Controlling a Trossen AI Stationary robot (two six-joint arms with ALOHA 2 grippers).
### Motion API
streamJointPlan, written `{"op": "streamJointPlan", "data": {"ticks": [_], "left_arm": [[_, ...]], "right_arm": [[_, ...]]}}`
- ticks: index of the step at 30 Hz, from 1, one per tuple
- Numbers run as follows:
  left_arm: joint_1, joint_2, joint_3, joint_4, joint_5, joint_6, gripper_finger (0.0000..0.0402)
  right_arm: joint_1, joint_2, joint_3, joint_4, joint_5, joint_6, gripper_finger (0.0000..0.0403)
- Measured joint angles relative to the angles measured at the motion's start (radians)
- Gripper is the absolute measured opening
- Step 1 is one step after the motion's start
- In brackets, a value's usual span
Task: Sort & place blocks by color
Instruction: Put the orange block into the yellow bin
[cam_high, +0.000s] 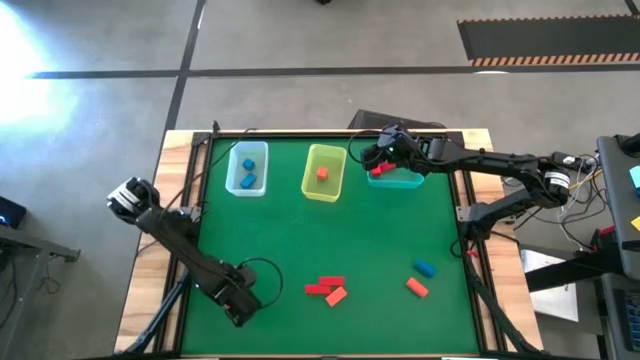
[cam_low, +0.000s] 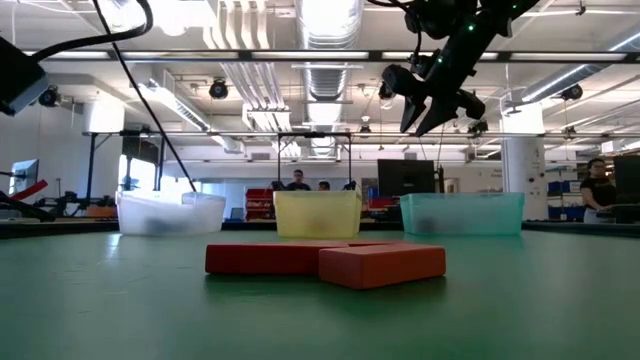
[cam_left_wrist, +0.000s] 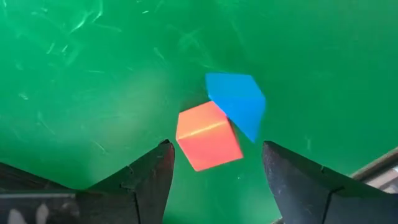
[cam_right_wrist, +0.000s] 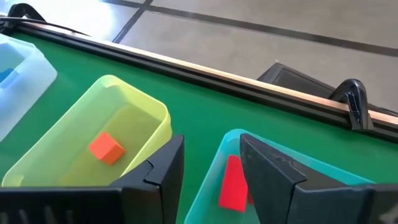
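Observation:
My left gripper (cam_high: 243, 305) is open near the table's near left corner. In the left wrist view its fingers (cam_left_wrist: 214, 152) stand above and on either side of an orange cube (cam_left_wrist: 208, 135), which lies against a blue block (cam_left_wrist: 237, 102) on the mat. My right gripper (cam_high: 378, 160) is open and empty above the teal bin (cam_high: 405, 180), which holds a red block (cam_right_wrist: 233, 183). The yellow bin (cam_high: 323, 185) holds an orange cube (cam_right_wrist: 106, 149). The clear bin (cam_high: 233, 170) holds two blue blocks (cam_high: 248, 175).
Two red bars (cam_high: 325, 286) and an orange block (cam_high: 336, 296) lie near the table's near middle. A blue block (cam_high: 425, 268) and an orange block (cam_high: 417, 288) lie at the near right. The three bins stand in a row along the far edge. People stand in the room beyond.

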Motion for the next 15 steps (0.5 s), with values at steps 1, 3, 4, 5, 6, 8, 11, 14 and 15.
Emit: {"op": "streamJointPlan", "data": {"ticks": [1, 3, 4, 5, 6, 8, 11, 14, 15], "left_arm": [[-0.002, 0.009, 0.0, -0.003, 0.0, 0.0, 0.0225], [-0.004, 0.019, -0.002, -0.006, 0.0, -0.001, 0.0225], [-0.005, 0.025, -0.002, -0.006, -0.001, -0.001, 0.0225], [-0.005, 0.031, -0.003, -0.005, -0.001, -0.001, 0.0225], [-0.006, 0.038, -0.006, -0.004, -0.001, -0.001, 0.0225], [-0.008, 0.046, -0.016, -0.002, -0.003, -0.001, 0.0225], [-0.011, 0.048, -0.036, 0.009, -0.003, -0.001, 0.0225], [-0.011, 0.047, -0.057, 0.007, -0.003, 0.001, 0.0225], [-0.011, 0.045, -0.063, 0.008, -0.003, 0.001, 0.0223]], "right_arm": [[0.001, 0.0, 0.0, 0.0, -0.003, 0.0, 0.0144], [0.002, 0.0, 0.0, 0.0, -0.01, 0.0, 0.0144], [0.002, 0.0, 0.0, 0.0, -0.017, 0.001, 0.0145], [0.003, 0.0, 0.0, 0.0, -0.018, 0.001, 0.0146], [0.005, 0.0, 0.0, -0.001, -0.018, 0.001, 0.0146], [0.005, 0.0, 0.0, 0.0, -0.018, 0.001, 0.0145], [0.005, 0.0, 0.0, -0.001, -0.018, 0.001, 0.0143], [0.005, 0.0, 0.0, -0.001, -0.022, 0.001, 0.0142], [0.005, 0.0, 0.0, -0.001, -0.024, 0.001, 0.0141]]}}
